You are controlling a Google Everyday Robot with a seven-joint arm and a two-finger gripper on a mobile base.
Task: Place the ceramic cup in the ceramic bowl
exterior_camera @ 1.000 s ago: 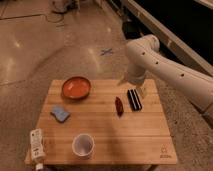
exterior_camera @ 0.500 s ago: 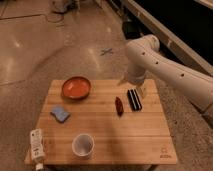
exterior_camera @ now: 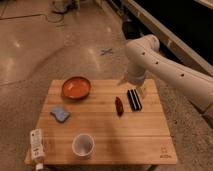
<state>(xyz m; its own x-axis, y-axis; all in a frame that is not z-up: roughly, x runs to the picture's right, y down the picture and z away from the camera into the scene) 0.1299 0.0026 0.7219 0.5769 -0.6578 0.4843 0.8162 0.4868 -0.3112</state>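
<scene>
Camera view showed the white arm [exterior_camera: 167,67] reaching in from the right, bent at the elbow and pointing down, so that the gripper [exterior_camera: 140,89] hung over the far right edge of the wooden table [exterior_camera: 110,131] — whether it was open or closed could not be told. Just in front of it lay a black block [exterior_camera: 133,99], with a red item [exterior_camera: 119,106] beside that. The cup [exterior_camera: 83,145] stood upright near the front edge, left of middle. The bowl [exterior_camera: 76,87] sat near the far left edge, well apart from the cup — a blue sponge [exterior_camera: 60,114] lay between them, off to the left. A white bottle [exterior_camera: 36,147] lay at the front left corner. Bare wood ran across the middle and the front right.
</scene>
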